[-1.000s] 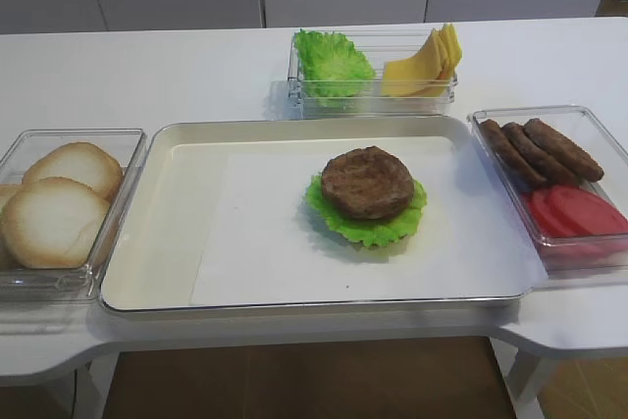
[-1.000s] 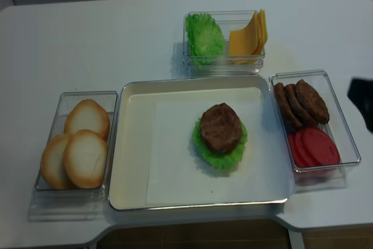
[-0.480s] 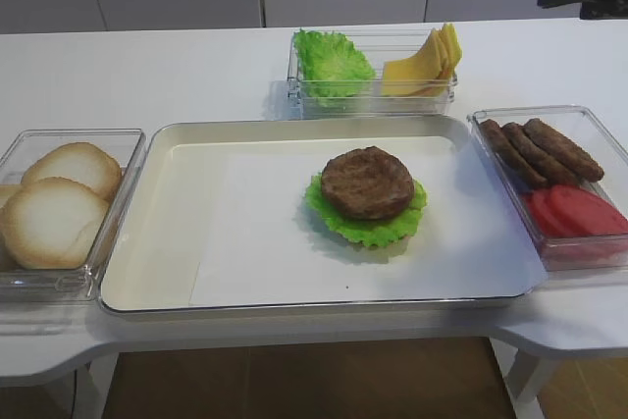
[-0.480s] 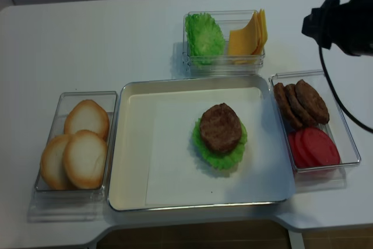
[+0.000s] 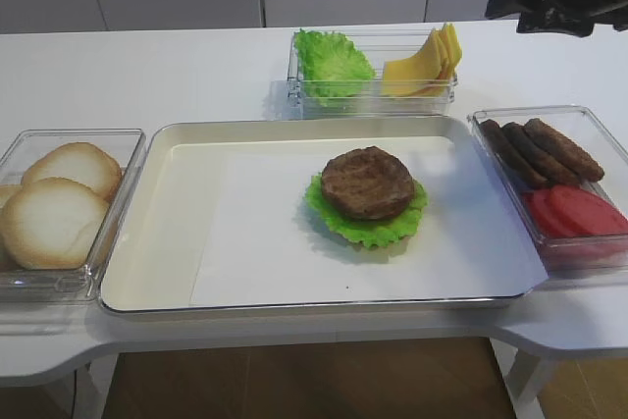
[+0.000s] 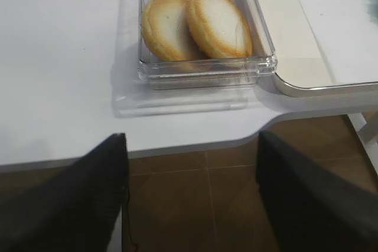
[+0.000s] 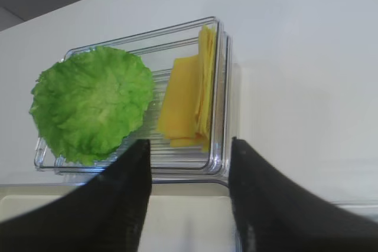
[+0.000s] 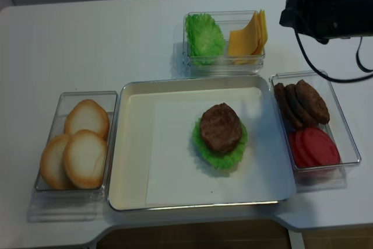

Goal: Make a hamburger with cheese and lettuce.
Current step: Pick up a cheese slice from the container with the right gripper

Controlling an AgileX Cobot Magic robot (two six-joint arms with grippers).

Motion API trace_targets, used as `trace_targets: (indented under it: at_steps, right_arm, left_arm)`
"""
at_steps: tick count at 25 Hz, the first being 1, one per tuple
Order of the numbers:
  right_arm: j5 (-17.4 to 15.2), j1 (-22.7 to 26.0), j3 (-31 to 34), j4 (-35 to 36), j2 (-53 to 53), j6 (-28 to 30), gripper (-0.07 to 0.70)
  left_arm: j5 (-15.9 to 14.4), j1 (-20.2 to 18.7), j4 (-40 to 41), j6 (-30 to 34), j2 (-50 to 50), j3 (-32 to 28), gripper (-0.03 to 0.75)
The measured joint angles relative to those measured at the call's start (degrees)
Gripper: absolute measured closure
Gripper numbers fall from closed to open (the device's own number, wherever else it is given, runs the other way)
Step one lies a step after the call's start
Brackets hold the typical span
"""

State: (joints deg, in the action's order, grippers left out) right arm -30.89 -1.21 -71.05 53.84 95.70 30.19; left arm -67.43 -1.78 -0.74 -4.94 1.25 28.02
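The right gripper (image 7: pixel 189 196) hangs above the table near the cheese (image 7: pixel 188 103) bin, its jaws parted and holding nothing. The hamburger (image 8: pixel 220 135) sits on the tray (image 8: pixel 135 144): patty on lettuce (image 8: pixel 224 157), no cheese.

lettuce (image 7: pixel 91 103), cheese slices (image 7: pixel 188 100), clear bin (image 7: pixel 220 87)

Even, bright overhead light washing the white desk (image 5: pixel 177 71), soft shadows pooling beside the clear trays, dark jaws blurring in both wrist views, slight glare glinting along the metal tray rim (image 8: pixel 198 205)
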Motion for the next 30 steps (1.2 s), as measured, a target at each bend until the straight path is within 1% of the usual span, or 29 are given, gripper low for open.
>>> trace_targets:
  at_steps: [4,9,12,20,30]
  right_arm:
    - [-1.2,0.0,-3.3,1.4,5.0,0.9,0.332]
    - [-3.0,0.0,-7.1,1.8,9.2,1.0,0.339]
    - [-3.2,0.0,-8.4,2.3,11.1,1.8,0.341]
    - [-3.3,0.0,-9.3,3.7,14.2,3.0,0.351]
    - [-2.8,0.0,-9.4,8.3,15.9,5.3,0.358]
  left_arm:
    - [0.0,0.0,0.0,0.0,0.0,0.0,0.221]
    - [0.0,0.0,0.0,0.0,0.0,0.0,0.232]
    - [0.0,0.0,0.0,0.0,0.0,0.0,0.234]
    - [0.0,0.0,0.0,0.0,0.0,0.0,0.235]
    - [0.0,0.0,0.0,0.0,0.0,0.0,0.235]
